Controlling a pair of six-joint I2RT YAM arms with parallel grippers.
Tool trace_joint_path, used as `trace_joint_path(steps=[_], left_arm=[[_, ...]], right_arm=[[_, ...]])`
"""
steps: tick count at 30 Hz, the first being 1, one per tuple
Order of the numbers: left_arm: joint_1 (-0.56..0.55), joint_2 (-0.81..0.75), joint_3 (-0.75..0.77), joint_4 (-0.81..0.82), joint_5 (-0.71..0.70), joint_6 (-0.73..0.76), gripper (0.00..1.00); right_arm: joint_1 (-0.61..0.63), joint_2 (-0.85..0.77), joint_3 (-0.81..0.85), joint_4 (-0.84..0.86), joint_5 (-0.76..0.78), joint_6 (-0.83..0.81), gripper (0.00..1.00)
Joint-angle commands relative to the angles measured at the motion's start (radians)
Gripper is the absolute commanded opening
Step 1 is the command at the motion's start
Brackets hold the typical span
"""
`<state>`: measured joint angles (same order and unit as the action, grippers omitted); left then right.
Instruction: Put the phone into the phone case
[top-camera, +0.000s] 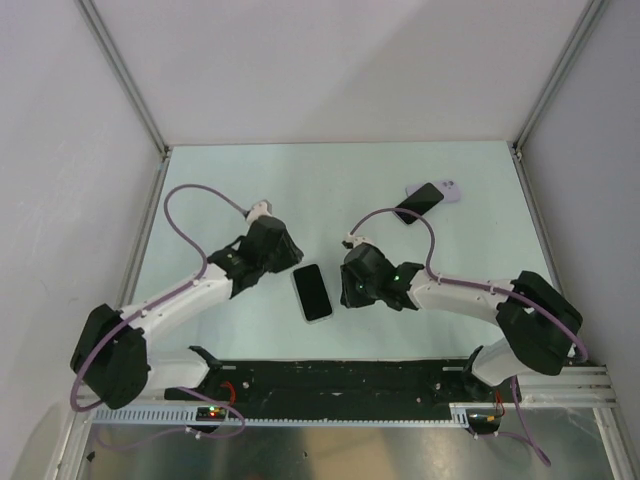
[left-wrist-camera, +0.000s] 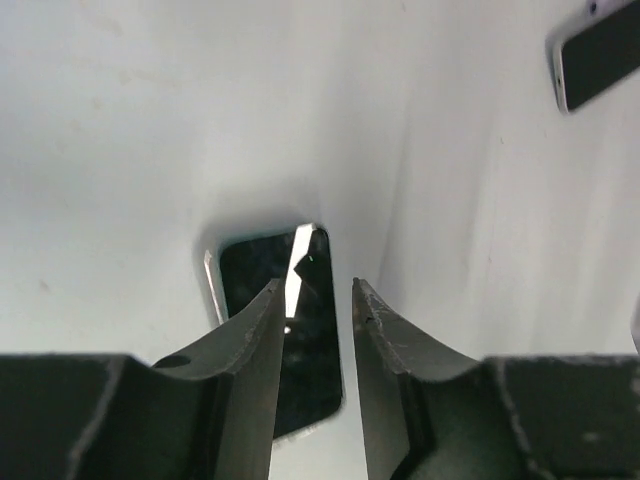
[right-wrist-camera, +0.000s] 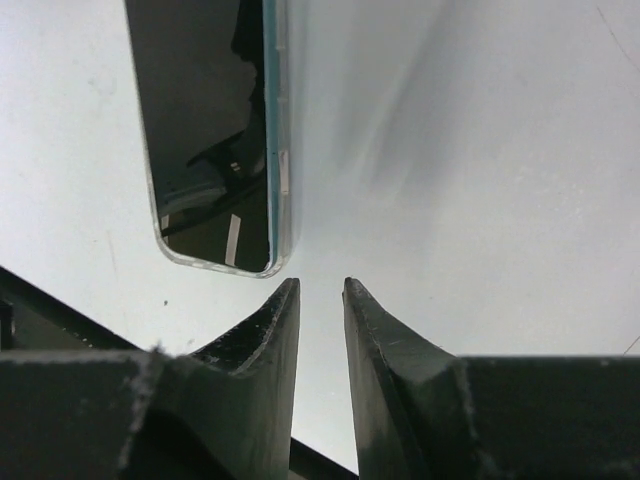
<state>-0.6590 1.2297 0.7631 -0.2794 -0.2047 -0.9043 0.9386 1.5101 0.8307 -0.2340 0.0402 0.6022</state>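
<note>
- Between the two arms, from above, the flat black-glass phone with a pale rim (top-camera: 312, 292) lies screen-up on the pale green surface (top-camera: 250, 180). Its long axis runs near to far, the far end leaning slightly left.
- The left pincer (top-camera: 288, 265) sits at the phone's far left corner and the right pincer (top-camera: 347, 288) just beside its right long edge. The right one is nearer; contact cannot be told from this height.
- Far to the right, well apart from both pincers, a second dark slab-shaped handset (top-camera: 418, 203) lies partly across a lilac piece with a small lens cluster (top-camera: 450, 188). I take that piece for the case, though it could be a phone's back.
- From the left wrist, the left pincer (left-wrist-camera: 312, 285) stands at a narrow gap with nothing between the fingers. The phone (left-wrist-camera: 315, 370) lies directly under and ahead, its long axis in line with the fingers, and the left finger covers part of its left side. The second handset (left-wrist-camera: 600, 55) shows at the far right corner.
- From the right wrist, the right pincer (right-wrist-camera: 320, 282) is likewise narrowly parted and holds nothing. The phone (right-wrist-camera: 205, 130) lies ahead and to the left, its long axis running away from the tips and its near corner just beyond the left finger, apart from it.
- No brand, label or writing can be read in any view. The screens show only reflections of the arms.
</note>
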Motion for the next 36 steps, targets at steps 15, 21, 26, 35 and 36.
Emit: trace_joint_path(steps=[15, 21, 26, 35, 36], left_arm=[[0.174, 0.504, 0.324, -0.032, 0.165, 0.269, 0.18], [0.12, 0.521, 0.277, -0.029, 0.151, 0.234, 0.13], [0.091, 0.496, 0.225, -0.026, 0.141, 0.193, 0.1], [0.081, 0.354, 0.084, -0.025, 0.113, 0.123, 0.06], [0.081, 0.33, 0.063, -0.026, 0.11, 0.116, 0.06]], right_arm=[[0.121, 0.005, -0.122, 0.208, -0.028, 0.211, 0.21], [0.1, 0.069, -0.123, 0.291, -0.025, 0.236, 0.18], [0.074, 0.096, -0.122, 0.318, -0.015, 0.244, 0.16], [-0.035, 0.121, -0.102, 0.343, -0.005, 0.222, 0.15], [-0.051, 0.124, -0.096, 0.341, -0.007, 0.216, 0.15]])
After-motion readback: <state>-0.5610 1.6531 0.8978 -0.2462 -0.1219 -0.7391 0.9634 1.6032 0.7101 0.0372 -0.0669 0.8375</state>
